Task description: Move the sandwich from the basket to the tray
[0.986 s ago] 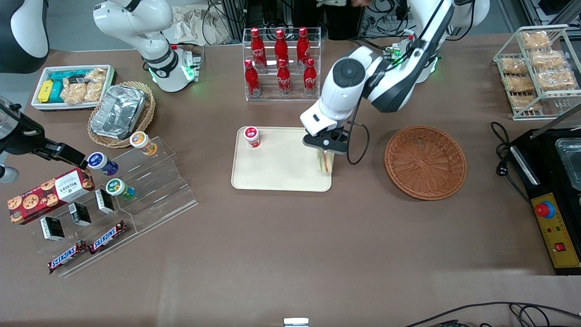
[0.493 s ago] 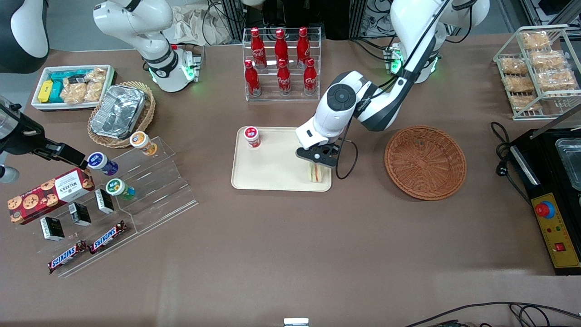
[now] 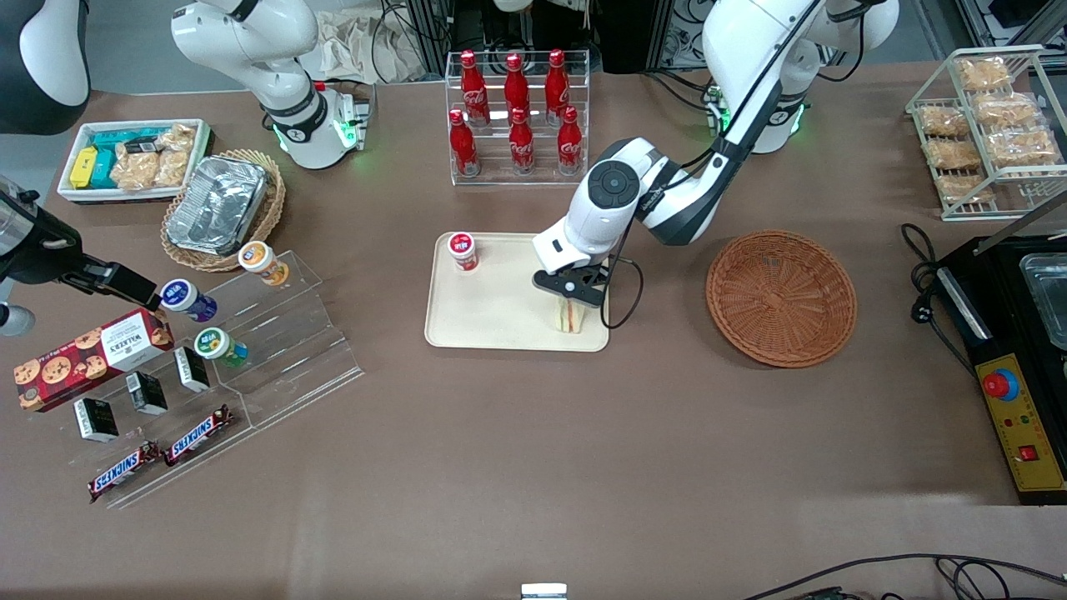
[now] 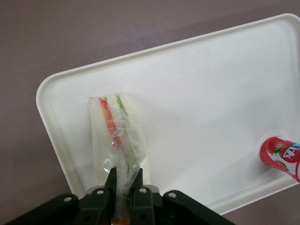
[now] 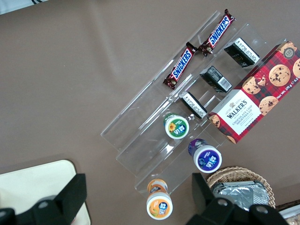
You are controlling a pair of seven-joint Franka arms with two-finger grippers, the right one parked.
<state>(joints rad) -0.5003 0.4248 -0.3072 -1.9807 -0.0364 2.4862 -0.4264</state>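
The sandwich [image 3: 571, 317] [image 4: 115, 136], a plastic-wrapped wedge of white bread with red and green filling, rests low on the cream tray [image 3: 492, 308] [image 4: 201, 112], near the tray corner closest to the basket and the front camera. My left gripper [image 3: 570, 293] [image 4: 123, 180] is shut on the sandwich, its two black fingers pinching the wrapped top. The reddish-brown wicker basket [image 3: 781, 297] sits beside the tray toward the working arm's end, with nothing in it.
A small red-lidded cup [image 3: 463, 251] [image 4: 281, 154] stands on the tray's corner farther from the camera. A clear rack of red cola bottles [image 3: 517, 117] stands farther from the camera than the tray. An acrylic step display [image 3: 250, 333] with snacks lies toward the parked arm's end.
My gripper has carried the sandwich from above the tray's basket-side edge down and slightly inward onto the tray, and the arm has lowered.
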